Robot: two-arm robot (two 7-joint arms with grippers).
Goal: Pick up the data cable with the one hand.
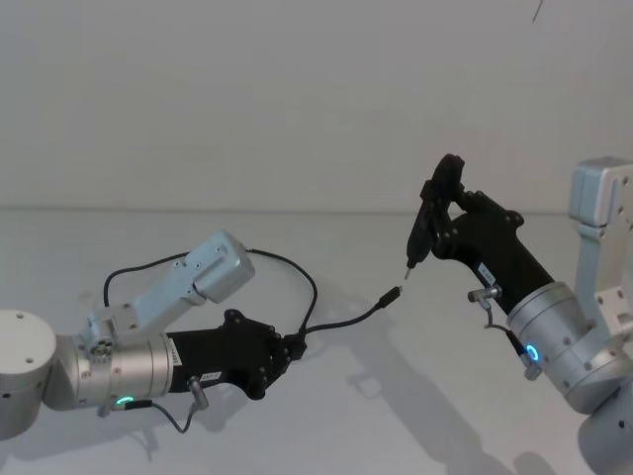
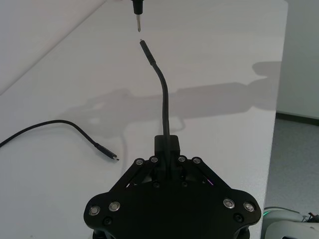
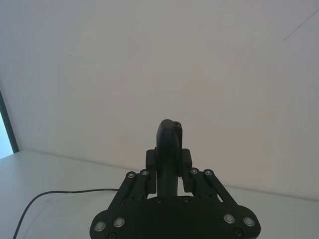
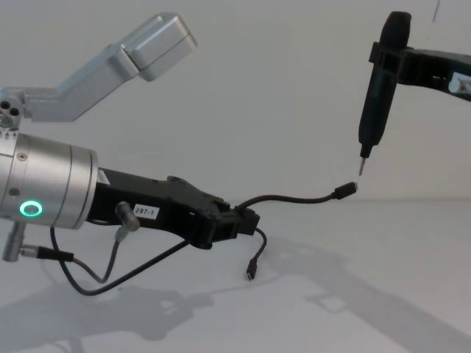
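Head view: long thin black flexible data cable (image 1: 341,319) is clamped in the left black angular plastic gripper (image 1: 294,347); its free plug points at the metal tip of a slim black pen-like tool (image 1: 427,220) gripped by the right gripper (image 1: 442,213).
Left wrist view: stiff cable end rises from closed fingers; the other plug hangs above the smooth white table (image 2: 224,74); the tool is cut off by the frame edge.
Right wrist view: rounded tool top between closed fingers; tip hidden.
Chest view: cable slack droops below the gripper, plug hanging.
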